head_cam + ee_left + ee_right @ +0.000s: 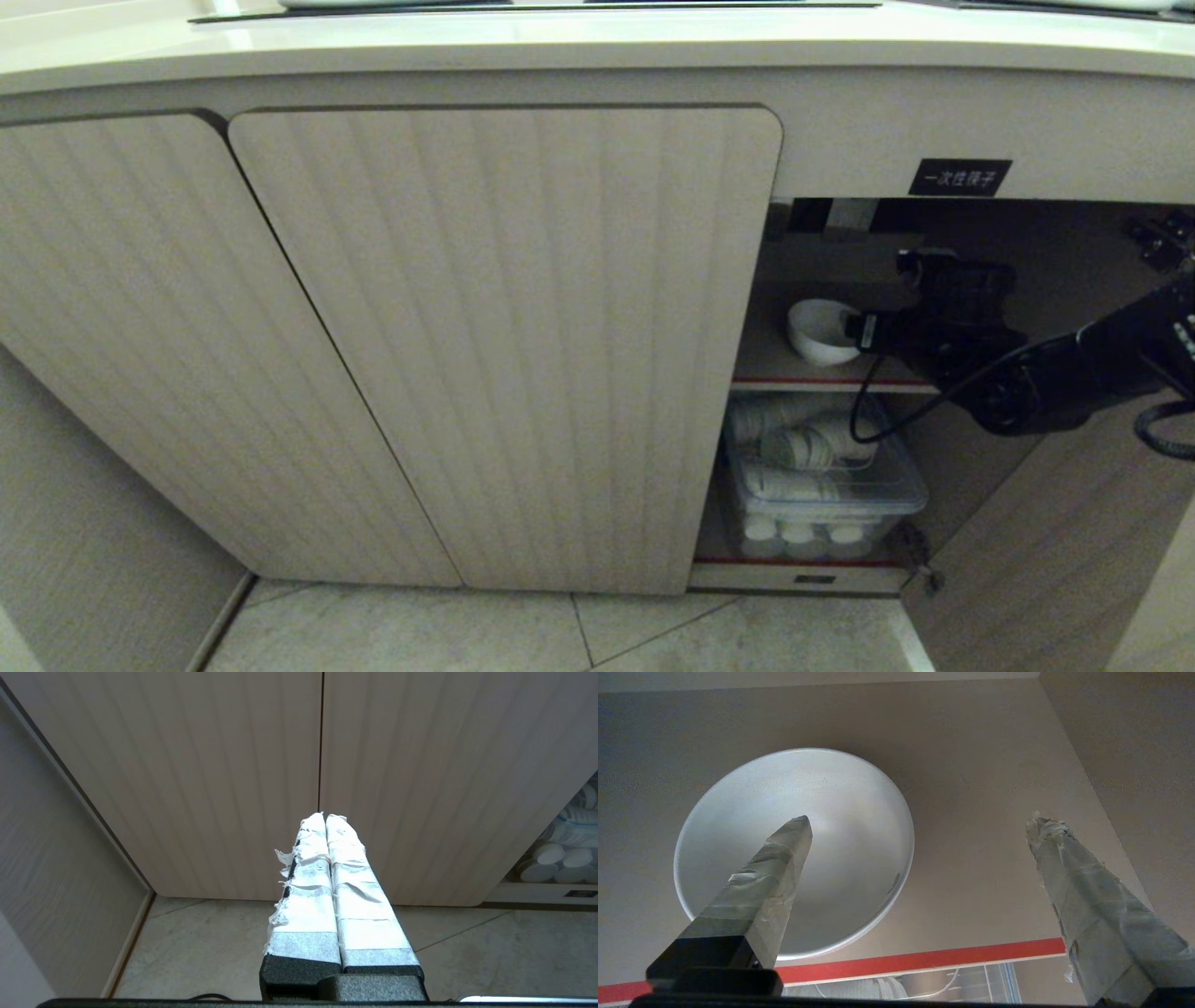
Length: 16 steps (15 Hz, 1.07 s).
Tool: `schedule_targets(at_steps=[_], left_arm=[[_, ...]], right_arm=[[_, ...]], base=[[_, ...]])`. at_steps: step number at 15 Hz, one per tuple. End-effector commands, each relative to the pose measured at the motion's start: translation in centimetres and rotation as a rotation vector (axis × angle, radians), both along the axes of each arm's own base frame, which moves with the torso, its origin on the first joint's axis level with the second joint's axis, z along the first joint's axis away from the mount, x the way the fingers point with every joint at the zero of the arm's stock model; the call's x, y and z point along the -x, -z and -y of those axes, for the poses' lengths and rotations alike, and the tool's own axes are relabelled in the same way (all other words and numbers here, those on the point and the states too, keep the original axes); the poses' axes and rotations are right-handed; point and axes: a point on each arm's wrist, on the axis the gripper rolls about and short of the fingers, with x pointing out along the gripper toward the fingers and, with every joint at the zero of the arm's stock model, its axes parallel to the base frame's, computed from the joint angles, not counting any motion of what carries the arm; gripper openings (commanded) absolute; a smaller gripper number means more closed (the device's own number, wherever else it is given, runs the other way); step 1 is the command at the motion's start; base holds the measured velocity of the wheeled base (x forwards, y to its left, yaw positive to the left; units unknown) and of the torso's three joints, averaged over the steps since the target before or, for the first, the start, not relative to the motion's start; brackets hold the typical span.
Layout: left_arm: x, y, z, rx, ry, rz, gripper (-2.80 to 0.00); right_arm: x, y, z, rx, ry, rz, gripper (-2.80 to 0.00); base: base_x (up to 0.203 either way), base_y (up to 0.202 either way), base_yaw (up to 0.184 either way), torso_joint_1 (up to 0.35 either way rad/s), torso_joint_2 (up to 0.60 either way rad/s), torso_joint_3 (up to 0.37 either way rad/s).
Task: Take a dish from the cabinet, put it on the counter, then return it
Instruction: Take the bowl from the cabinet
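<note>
A: Looking into the open cabinet [504, 345], I see the dish [820, 331] on the upper shelf with the red edge [924, 959].

B: And the right gripper [920, 826]?

A: Its fingers are spread wide and hold nothing; one finger is in front of the dish. The left gripper [325, 817] is pressed together, parked before the doors.

B: Which step, you think?

A: I cannot say whether it fetches or has returned it. To fetch, one finger must go over the rim, then squeeze.

Bare shelf [994, 826] rt of bowl [850, 826]; closed doors [504, 345] left.
</note>
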Motion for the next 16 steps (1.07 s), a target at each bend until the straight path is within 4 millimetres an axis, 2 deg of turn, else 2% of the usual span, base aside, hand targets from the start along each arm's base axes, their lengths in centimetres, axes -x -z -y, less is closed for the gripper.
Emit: schedule_targets(at_steps=[1,5,11,16], left_arm=[[0.0,0.0,0.0,0.001,0.0,0.001,-2.8],[0.0,0.0,0.0,0.001,0.0,-0.001,-2.8],[0.0,0.0,0.0,0.001,0.0,-0.001,-2.8],[0.0,0.0,0.0,0.001,0.0,0.0,-2.8]], right_arm=[[-0.2,-0.1,0.0,0.0,0.0,-0.001,0.0],[-0.4,0.0,0.0,0.0,-0.003,-0.029,0.0],[-1.6,-1.1,-0.1,-0.005,-0.003,-0.083,0.0],[-2.0,-0.6,-0.2,-0.005,-0.01,-0.12,0.0]], base=[[0.0,0.0,0.0,0.0,0.0,0.0],[0.0,0.0,0.0,0.0,0.0,0.0],[0.0,0.0,0.0,0.0,0.0,0.0],[0.0,0.0,0.0,0.0,0.0,0.0]])
